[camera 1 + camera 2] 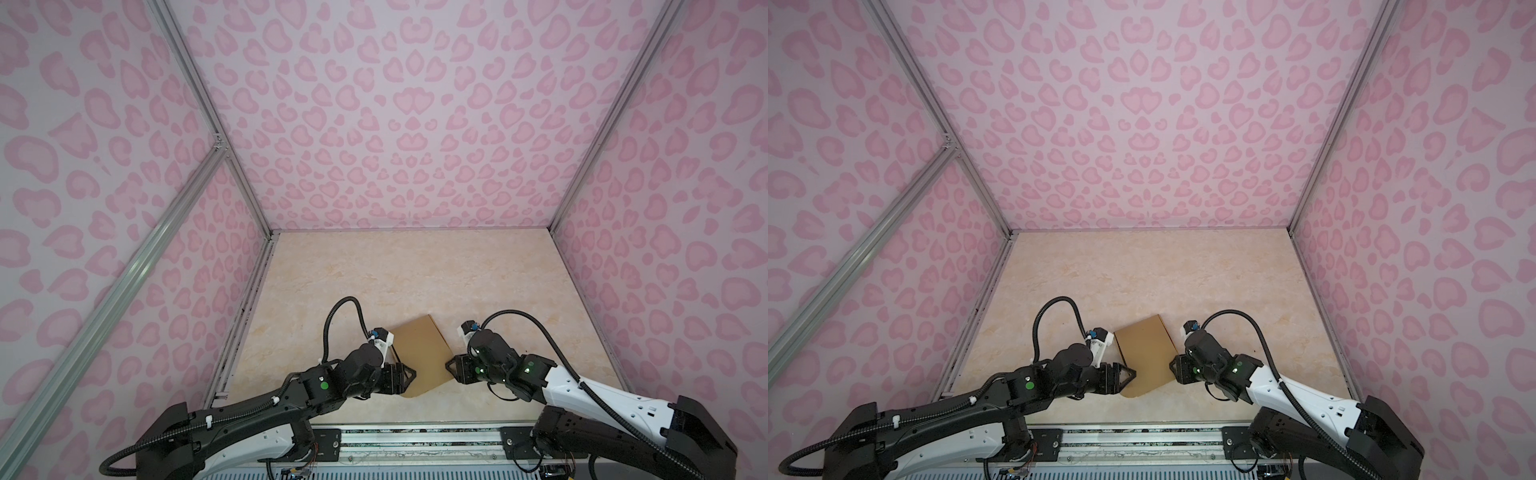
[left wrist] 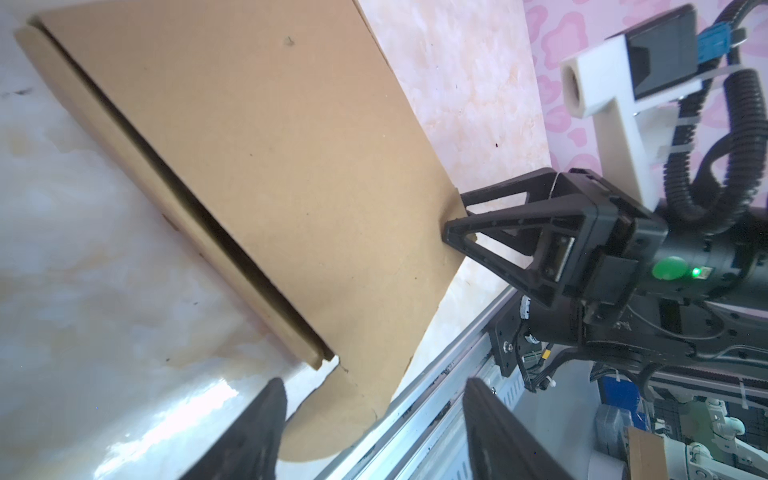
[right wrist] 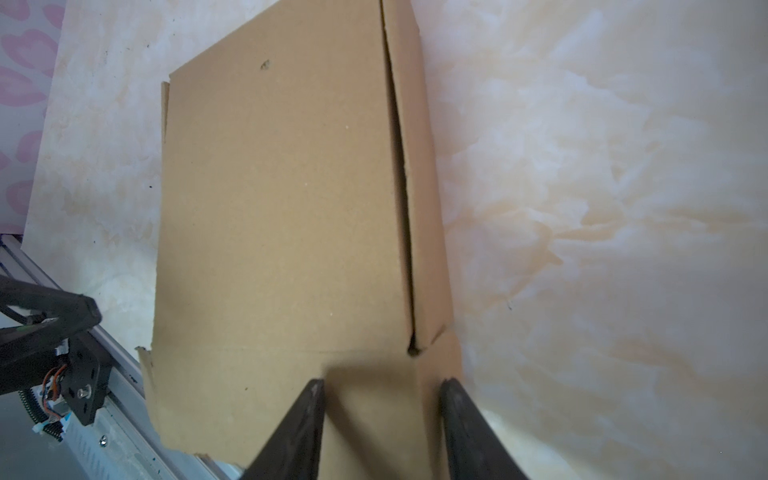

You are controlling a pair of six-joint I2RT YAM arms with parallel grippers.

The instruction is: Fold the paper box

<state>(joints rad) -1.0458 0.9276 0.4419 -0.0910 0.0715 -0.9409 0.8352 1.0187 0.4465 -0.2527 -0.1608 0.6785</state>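
Brown kraft paper box [image 1: 419,357] lay on the surface [image 1: 415,270]; left pincer [image 1: 411,374] hung released at its left edge, right pincer [image 1: 449,365] straddled its right edge, grip unclear.

In the right wrist view your paper box [image 3: 282,208] blurs between the right gripper [image 3: 380,386] fingers [image 3: 299,419] and runs off the frame.

Paper box [image 1: 419,357] plain kraft brown; table [image 1: 415,274] cream, marbled with pale orange veining. Walls [image 1: 395,124] pale pink, patterned with darker pink leopard-like spots; arms [image 1: 582,386] black and white, with green lights.
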